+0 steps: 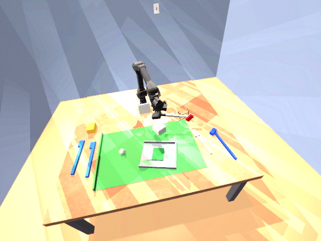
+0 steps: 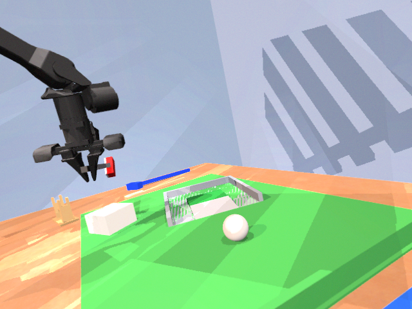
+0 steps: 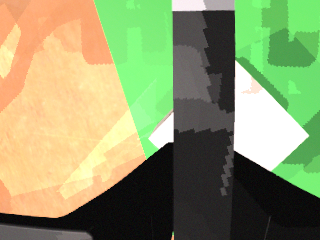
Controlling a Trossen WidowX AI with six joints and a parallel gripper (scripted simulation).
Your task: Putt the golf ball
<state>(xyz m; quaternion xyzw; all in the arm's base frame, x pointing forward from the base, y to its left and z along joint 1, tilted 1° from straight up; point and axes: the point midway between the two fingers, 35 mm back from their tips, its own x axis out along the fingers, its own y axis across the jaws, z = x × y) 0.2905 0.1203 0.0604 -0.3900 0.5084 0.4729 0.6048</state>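
Gripper (image 2: 89,172) clamped on the putter (image 2: 105,167), held level in the air above the mat's (image 1: 124,171) far edge, red head out toward the right edge. Ball (image 1: 122,151) sitting on the mat's left half, just left of the ramp (image 1: 146,156).

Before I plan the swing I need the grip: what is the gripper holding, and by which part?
The gripper is shut on the red putter, gripping the dark handle end of its shaft, with the red head sticking out sideways above the table.
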